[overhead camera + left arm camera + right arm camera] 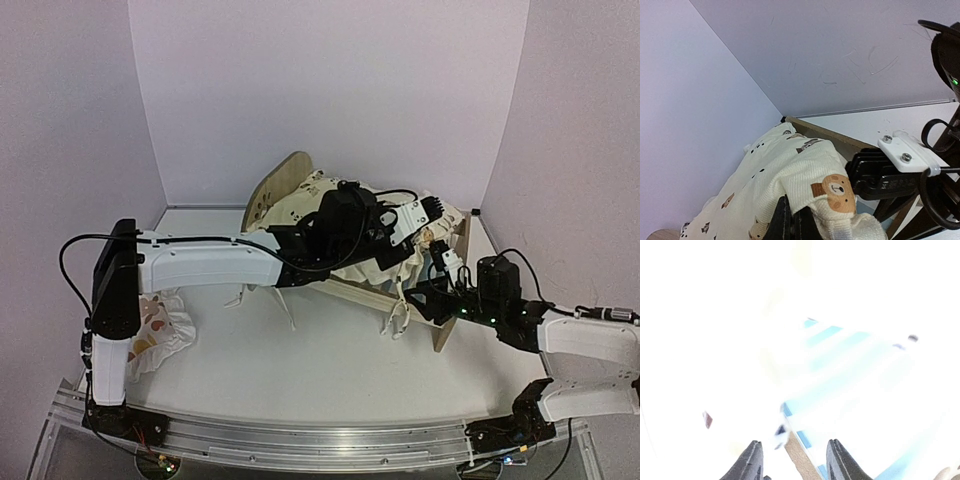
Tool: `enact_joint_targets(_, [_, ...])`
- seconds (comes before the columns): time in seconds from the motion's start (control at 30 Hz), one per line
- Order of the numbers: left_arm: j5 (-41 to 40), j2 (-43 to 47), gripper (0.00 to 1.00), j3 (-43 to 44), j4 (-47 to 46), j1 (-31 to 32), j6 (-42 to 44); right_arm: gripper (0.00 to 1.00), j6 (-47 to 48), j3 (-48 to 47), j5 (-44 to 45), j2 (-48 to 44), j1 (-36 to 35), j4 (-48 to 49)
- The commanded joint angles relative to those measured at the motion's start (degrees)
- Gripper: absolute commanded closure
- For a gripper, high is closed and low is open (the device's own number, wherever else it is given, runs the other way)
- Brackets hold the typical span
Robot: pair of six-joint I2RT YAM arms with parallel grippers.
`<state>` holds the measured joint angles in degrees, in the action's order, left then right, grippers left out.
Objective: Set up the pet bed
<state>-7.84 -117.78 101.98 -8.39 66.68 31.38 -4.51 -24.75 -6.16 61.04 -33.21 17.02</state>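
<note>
Between the fingers of the left gripper (792,222) we find a fold of the cream animal-print cushion (790,170). The jaws are pressed together on that fabric, pinching it close to its ruffled hem. Outward from the pinch, the cushion drapes down and away from the gripper across the pet bed (365,292), which stands directly beneath this hand on the table (300,370). The arched headboard (275,190) rises behind the wrist, back along the arm. The footboard (452,305) lies ahead of the fingertips, at the other end of the frame.

At that footboard end we find the right gripper (794,447). Its jaws stand partly apart, straddling a wooden edge (799,460) of the frame, with the blue-and-white striped base (825,335) just beyond the fingertips. The right wrist view is heavily overexposed, so we cannot tell whether either finger touches the wood.

We judge the pet bed to be light but rigid: thin wooden boards that may slide or tip if dragged by the cushion. We recommend taking hold on a board edge, either the side rail or the top of the footboard. The cushion is soft and limp, and will sag from any single pinch.

Well behind the left gripper, near its arm's base, a small printed pillow (160,330) lies on the table.
</note>
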Motion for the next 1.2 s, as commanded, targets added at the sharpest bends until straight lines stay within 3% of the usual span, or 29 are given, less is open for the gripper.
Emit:
enact_joint_targets(0.0, [-0.33, 4.90, 1.00, 3.67, -6.03, -0.41, -1.53, 0.64, -0.91, 1.09, 0.24, 0.69, -0.61, 7.73])
enact_joint_targets(0.1, [-0.24, 4.92, 1.00, 3.58, -6.02, -0.45, -1.76, 0.72, -1.29, 0.54, 0.54, 1.90, -0.85, 8.52])
enact_joint_targets(0.2, [-0.20, 4.84, 1.00, 3.47, -6.07, -0.41, -1.77, 0.93, -2.20, -0.40, 2.34, 1.42, -1.00, 7.77])
enact_joint_targets(0.27, [-0.09, 4.96, 1.00, 3.28, -5.93, -0.44, -1.76, 1.00, -2.31, -2.56, 5.71, -0.07, -1.09, 2.31])
enact_joint_targets(0.53, [4.08, 6.51, 1.00, -0.39, -5.59, -0.41, -2.47, 1.00, 0.00, -14.46, 19.16, -7.80, -1.08, -23.14])
enact_joint_targets(0.77, [6.16, 6.28, 1.00, -2.51, -5.45, -0.35, -4.26, 1.00, 1.13, -24.93, 27.99, -6.22, -1.10, -38.85])
enact_joint_targets(1.17, [10.23, 6.61, 1.00, -6.48, -7.05, -0.20, -8.80, 1.00, 4.02, -31.25, 36.87, -3.68, -1.05, -47.62])
